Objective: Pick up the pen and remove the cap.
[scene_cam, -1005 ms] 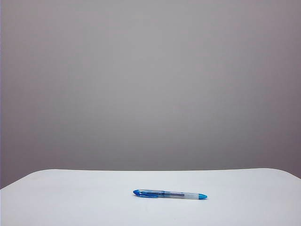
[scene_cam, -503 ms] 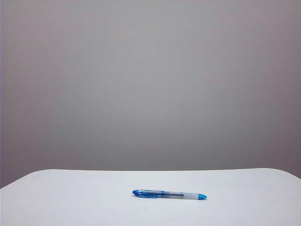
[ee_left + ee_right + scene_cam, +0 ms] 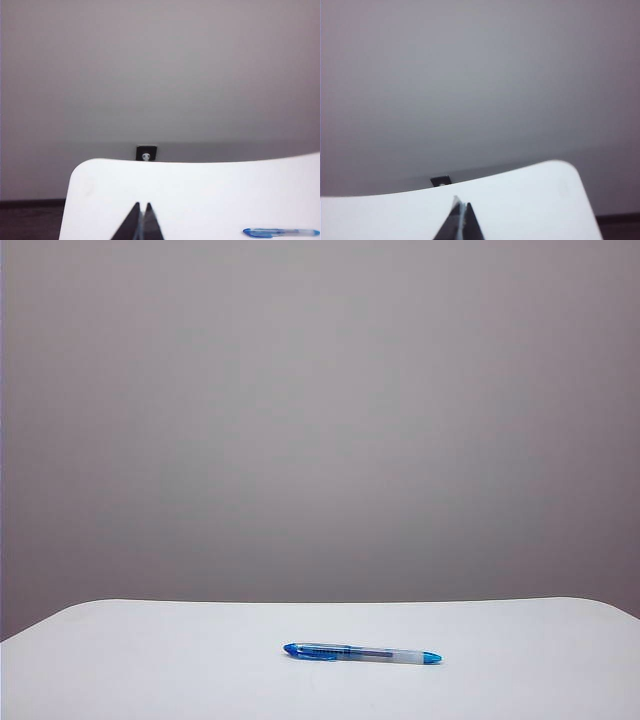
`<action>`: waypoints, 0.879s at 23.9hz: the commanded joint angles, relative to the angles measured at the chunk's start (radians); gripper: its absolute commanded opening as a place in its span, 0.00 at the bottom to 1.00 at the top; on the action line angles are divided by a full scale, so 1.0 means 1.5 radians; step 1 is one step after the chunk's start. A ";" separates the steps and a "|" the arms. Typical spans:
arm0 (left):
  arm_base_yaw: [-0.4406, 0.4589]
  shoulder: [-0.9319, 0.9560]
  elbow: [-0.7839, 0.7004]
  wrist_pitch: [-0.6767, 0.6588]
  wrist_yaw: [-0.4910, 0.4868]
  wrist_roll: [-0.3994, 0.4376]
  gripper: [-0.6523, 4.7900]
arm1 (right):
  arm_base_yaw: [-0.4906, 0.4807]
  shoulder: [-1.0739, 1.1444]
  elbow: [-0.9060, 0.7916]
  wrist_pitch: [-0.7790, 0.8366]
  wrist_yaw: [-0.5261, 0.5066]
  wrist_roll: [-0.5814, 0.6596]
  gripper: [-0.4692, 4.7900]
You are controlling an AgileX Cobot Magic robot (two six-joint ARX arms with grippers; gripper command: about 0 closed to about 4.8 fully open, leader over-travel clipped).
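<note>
Lying capped on the white desk (image 3: 150, 660) near its front edge is the pen (image 3: 362, 653), cap (image 3: 315, 650) on. Grey wall behind. Left gripper (image 3: 141, 206) and right gripper (image 3: 461, 204), jaws together, hover empty.

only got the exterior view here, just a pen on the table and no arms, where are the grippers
Observer: The left gripper shows in the left wrist view, fingers pressed shut, over the near part of the table.
Operator: does it see the pen
Observer: Yes, the pen lies off to one side of it, well apart, cap on.
Operator: and the right one
Observer: The right gripper is shut too, over the table; its wrist view shows no pen.
</note>
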 commanded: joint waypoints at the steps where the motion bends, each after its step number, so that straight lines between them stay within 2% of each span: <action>1: 0.000 0.128 0.097 0.018 0.091 0.074 0.12 | -0.001 0.151 0.101 0.018 -0.072 -0.074 0.09; 5: 0.000 0.274 0.209 -0.021 0.167 0.103 0.12 | -0.004 0.379 0.258 -0.003 -0.155 -0.182 0.09; 8: 0.000 0.339 0.267 -0.082 0.177 0.148 0.12 | -0.006 0.511 0.372 -0.056 -0.228 -0.230 0.10; 10: -0.001 0.411 0.330 -0.142 0.176 0.165 0.12 | -0.011 0.664 0.513 -0.126 -0.295 -0.261 0.20; 11: -0.001 0.424 0.342 -0.154 0.175 0.168 0.12 | -0.010 0.702 0.549 -0.141 -0.303 -0.276 0.20; 16: -0.004 0.498 0.382 -0.172 0.165 0.174 0.11 | -0.007 0.871 0.683 -0.174 -0.318 -0.352 0.20; 21: -0.045 0.575 0.392 -0.164 0.076 0.174 0.11 | 0.004 0.997 0.753 -0.193 -0.356 -0.386 0.20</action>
